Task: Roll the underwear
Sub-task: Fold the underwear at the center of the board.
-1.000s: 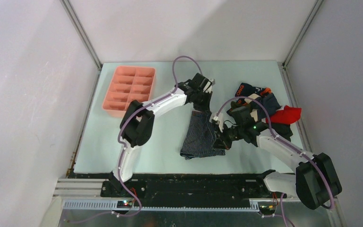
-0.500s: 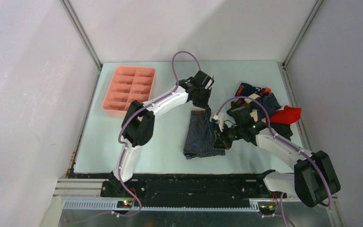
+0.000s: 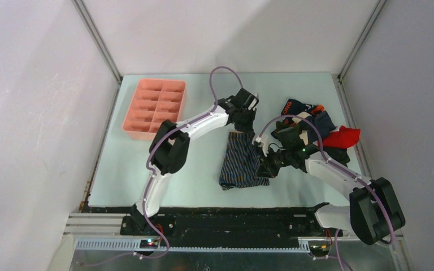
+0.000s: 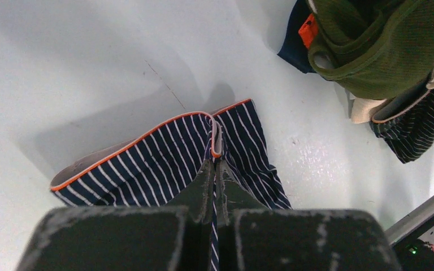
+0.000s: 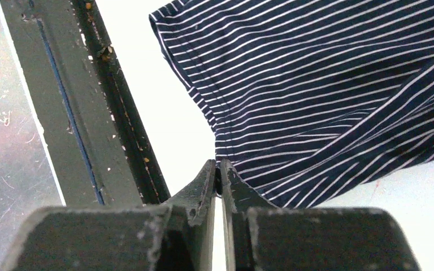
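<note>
Underwear point(image 3: 240, 161) lies flatter than before.

I can read "ONG": orange lettering on the black briefs point(image 3: 287, 107), at the far-left edge of the underwear pile point(image 3: 316, 125).

striped briefs point(image 3: 242, 164): dark with thin white stripes, partly lifted off the table point(image 3: 147, 169) near its middle, long side running far to near
left gripper point(image 3: 247, 127): down at the far edge of the striped briefs, touching the cloth
right gripper point(image 3: 264, 169): against the right edge of the striped briefs, on their near half
jaws: too small here to tell how they stand
pile of underwear point(image 3: 311, 121): heaped at the right of the table, just beyond the right arm; navy, black with orange lettering, a red piece point(image 3: 342, 137) at its right side
pink tray point(image 3: 153, 107): far left corner, compartments in two columns, well apart from the cloth
</note>
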You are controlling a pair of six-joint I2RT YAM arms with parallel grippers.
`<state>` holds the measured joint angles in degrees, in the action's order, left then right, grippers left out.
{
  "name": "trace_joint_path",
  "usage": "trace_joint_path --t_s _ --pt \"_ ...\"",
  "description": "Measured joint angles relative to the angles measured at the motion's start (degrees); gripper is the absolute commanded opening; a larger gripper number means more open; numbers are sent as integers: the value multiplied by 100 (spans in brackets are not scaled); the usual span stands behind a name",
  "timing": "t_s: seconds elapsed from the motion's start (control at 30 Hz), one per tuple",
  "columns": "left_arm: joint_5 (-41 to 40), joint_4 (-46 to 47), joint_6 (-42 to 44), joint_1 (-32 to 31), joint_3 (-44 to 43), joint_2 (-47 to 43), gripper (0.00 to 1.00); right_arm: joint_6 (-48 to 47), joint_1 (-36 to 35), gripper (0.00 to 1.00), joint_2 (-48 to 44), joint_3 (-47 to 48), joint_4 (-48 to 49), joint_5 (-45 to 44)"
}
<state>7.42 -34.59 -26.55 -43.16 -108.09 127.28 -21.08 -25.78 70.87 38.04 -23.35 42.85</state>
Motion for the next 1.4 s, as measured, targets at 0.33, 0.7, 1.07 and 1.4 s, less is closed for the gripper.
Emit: trace_joint_path --t_s 0.33,0.7,1.07,1.4 --pt "463 190 -219 -46 -151 470 49 -166 466 34 116 48 -452 -212" --pt "1513 612 339 422 -612 -111 64 516 1364 55 -614 699 -1187 -857" --pt "2009 407 2297 1429 2822 -2391 35 2378 1714 34 1991 2144 -295 -1493" --pt "2981 498 3224 1126 3965 -2861 24 2830 1270 12 3202 3359 245 -1134"
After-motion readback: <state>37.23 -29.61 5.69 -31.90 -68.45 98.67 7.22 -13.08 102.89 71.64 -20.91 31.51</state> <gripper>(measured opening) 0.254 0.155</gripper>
